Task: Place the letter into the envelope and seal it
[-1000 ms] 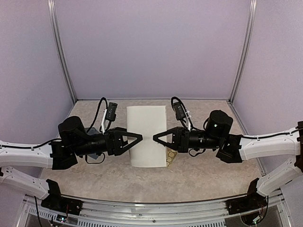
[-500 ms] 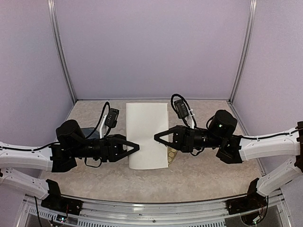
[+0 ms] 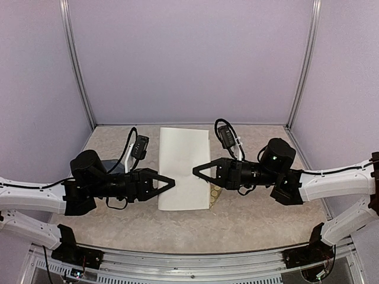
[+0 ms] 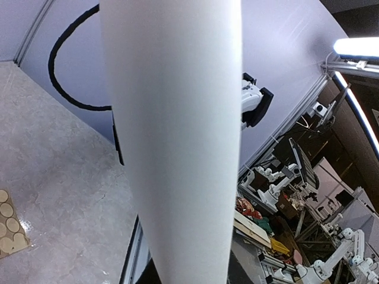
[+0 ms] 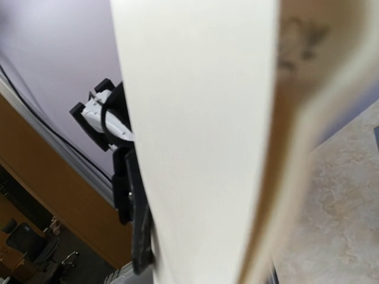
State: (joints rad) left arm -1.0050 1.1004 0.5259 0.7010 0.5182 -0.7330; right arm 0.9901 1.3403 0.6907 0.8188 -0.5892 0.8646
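Note:
The letter hangs above the table between the two arms, its plain white back turned up toward the top camera. My right gripper is shut on its right edge. My left gripper has its fingers drawn together on the lower left edge. In the left wrist view the letter fills the middle as a curved white band and hides the fingers. The right wrist view shows the letter the same way, with a beige printed edge at right. The slate blue envelope lies on the table, mostly hidden behind the left arm.
A tan sheet of round stickers lies on the table under the right gripper and shows in the left wrist view. Purple walls close the back and sides. The arm bases and a metal rail run along the near edge.
The left gripper's fingers stood wide apart a second ago and have come together on the letter's left edge. The right gripper has kept its hold, and the sheet has lifted and shifted slightly.

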